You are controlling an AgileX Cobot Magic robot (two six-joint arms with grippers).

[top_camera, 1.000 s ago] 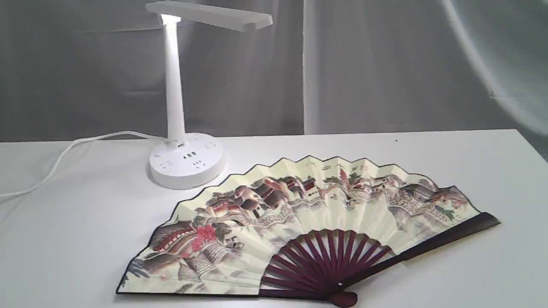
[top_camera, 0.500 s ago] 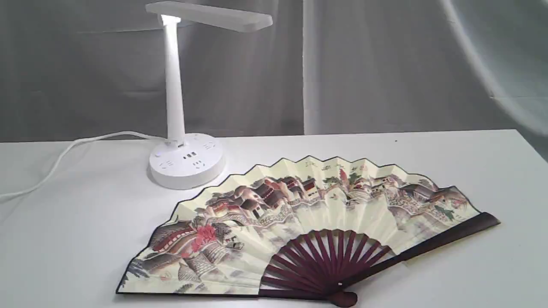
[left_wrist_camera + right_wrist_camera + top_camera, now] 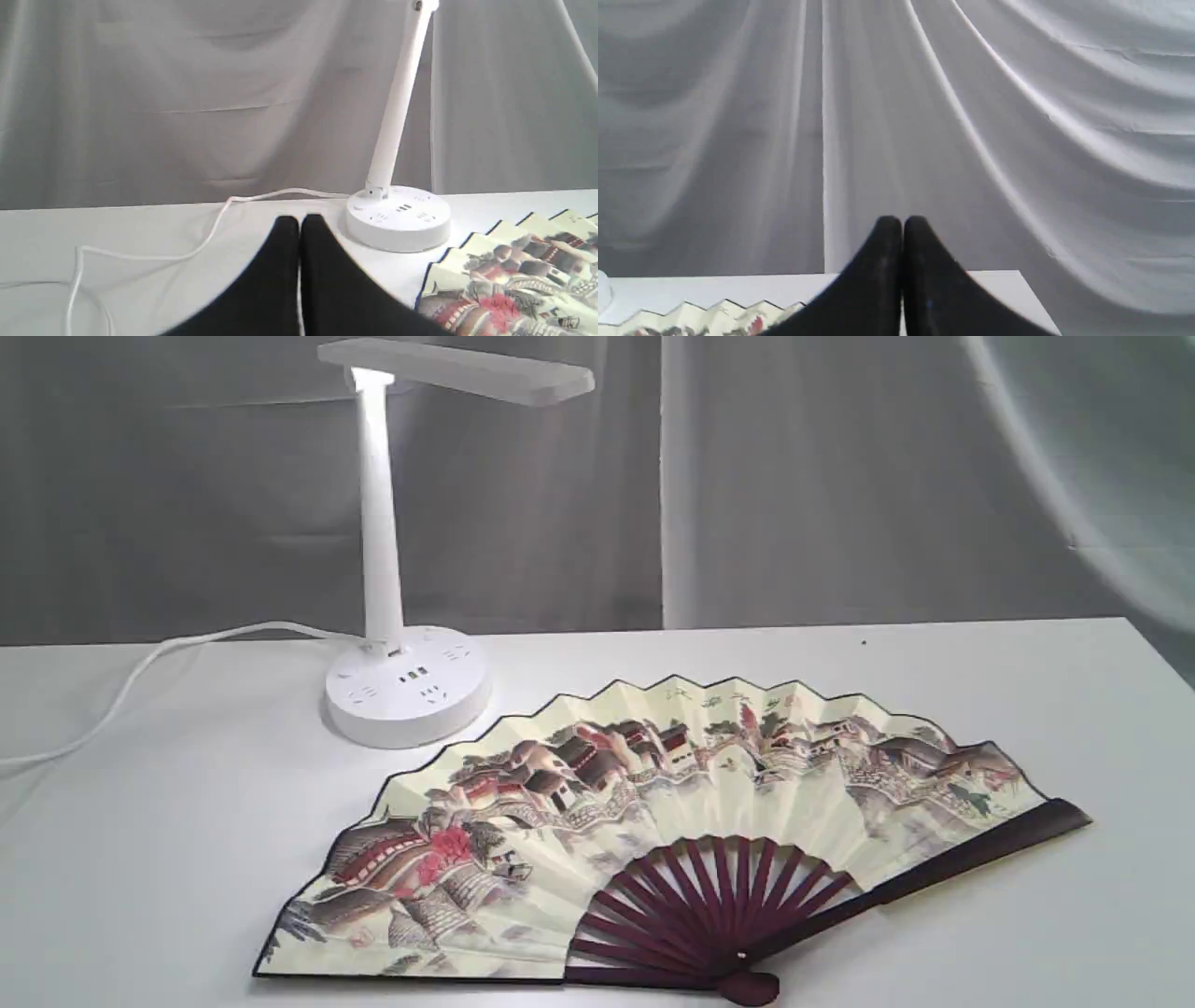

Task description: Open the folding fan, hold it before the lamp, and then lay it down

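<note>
folding fan (image 3: 747, 793) spread flat on table (image 3: 187, 859), lamp (image 3: 383, 551) near

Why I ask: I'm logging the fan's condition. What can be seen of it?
The fan lies fully open and flat on the white table, painted side up. Its cream pleated paper leaf shows a village landscape in red and brown, with a dark edge. Dark maroon wooden ribs spread from a rounded pivot nearest the camera. It rests close to the round base of the lamp, seemingly without touching. Only the table touches it.
</note>
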